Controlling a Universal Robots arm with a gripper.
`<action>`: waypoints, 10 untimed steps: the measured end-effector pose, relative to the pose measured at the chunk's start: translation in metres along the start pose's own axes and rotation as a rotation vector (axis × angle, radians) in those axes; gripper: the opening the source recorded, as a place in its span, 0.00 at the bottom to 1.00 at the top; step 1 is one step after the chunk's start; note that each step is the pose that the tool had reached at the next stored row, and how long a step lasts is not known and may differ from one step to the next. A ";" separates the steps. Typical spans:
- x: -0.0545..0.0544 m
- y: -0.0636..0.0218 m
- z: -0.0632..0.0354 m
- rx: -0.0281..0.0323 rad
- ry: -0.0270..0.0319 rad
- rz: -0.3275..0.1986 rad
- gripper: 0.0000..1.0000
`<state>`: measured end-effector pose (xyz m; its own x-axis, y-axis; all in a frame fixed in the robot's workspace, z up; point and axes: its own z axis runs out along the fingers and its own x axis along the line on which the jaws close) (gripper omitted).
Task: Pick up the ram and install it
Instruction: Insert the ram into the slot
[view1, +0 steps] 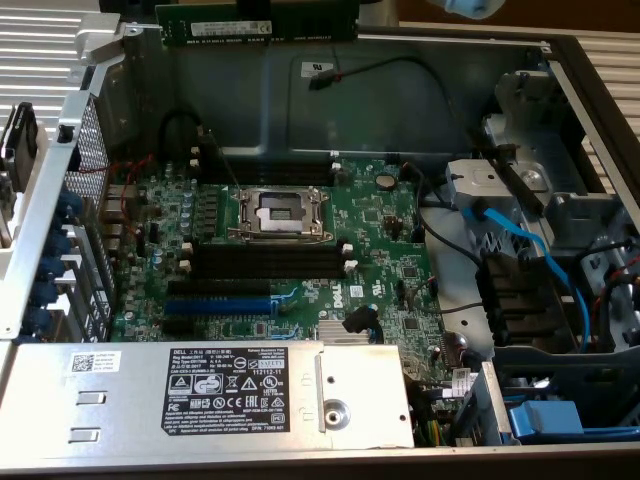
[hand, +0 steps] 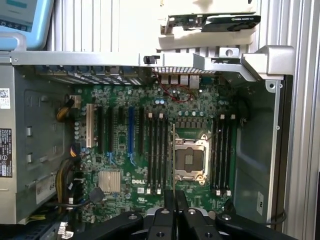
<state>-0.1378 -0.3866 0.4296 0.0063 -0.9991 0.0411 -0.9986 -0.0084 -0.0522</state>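
Note:
The ram is a long dark-green stick with a pale label strip. It hangs level in the air above the far wall of the open computer case, at the top of the exterior view. In the wrist view my gripper looks down on the motherboard from high up, with its two dark fingers pressed together on the stick's thin edge. Empty black slots with white end clips lie on both sides of the processor socket: one bank nearer the power supply, the other towards the far wall.
A grey power supply box covers the case's near side. Blue cables and drive brackets fill the exterior view's right. The blue slot lies beside the nearer slots. A graphics card rests outside the case.

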 end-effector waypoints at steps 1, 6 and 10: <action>0.000 0.0000 0.0000 0.0000 0.0022 0.000 0.12; 0.000 -0.0022 0.0002 -0.0080 0.0023 0.000 0.12; -0.001 -0.0056 0.0005 -0.0419 0.0019 -0.002 0.12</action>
<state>-0.1322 -0.3860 0.4293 0.0080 -0.9990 0.0430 -0.9999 -0.0085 -0.0103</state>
